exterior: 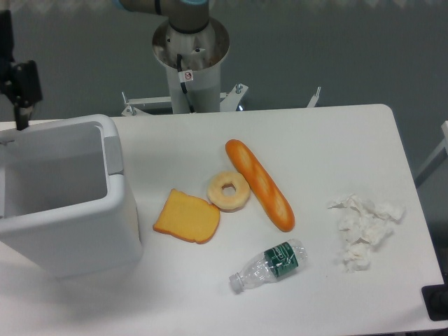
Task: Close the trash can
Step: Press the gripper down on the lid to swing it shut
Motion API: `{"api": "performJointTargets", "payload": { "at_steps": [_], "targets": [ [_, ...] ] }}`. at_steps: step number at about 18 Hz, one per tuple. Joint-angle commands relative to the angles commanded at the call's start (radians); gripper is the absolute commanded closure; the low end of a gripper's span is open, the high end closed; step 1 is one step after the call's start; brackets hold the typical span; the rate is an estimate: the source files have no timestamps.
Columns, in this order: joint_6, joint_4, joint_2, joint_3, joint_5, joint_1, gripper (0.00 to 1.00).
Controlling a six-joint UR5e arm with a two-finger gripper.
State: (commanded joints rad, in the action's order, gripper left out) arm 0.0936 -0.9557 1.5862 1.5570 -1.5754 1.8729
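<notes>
The trash can [70, 224] is a large white boxy bin standing at the left of the table, its top open so the empty inside shows. A grey tab [112, 154] sits on its right rim. The lid is mostly out of view past the left edge. My gripper [23, 117] is a dark shape at the upper left, just above the bin's back left rim. Only part of it shows, so its jaws cannot be read.
A slice of toast [187, 216], a bagel [228, 190] and a baguette [259, 184] lie mid-table. A plastic bottle [269, 264] lies near the front and crumpled tissue [364, 227] at the right. The robot base [190, 56] stands behind the table.
</notes>
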Motion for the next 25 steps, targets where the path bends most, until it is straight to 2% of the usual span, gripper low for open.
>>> {"api": "performJointTargets", "payload": {
  "at_steps": [13,25],
  "targets": [
    [0.002,0.000,-0.028,0.025,0.006,0.101,0.00],
    [0.015,0.000,0.011,0.066,0.003,0.216,0.00]
  ]
}}
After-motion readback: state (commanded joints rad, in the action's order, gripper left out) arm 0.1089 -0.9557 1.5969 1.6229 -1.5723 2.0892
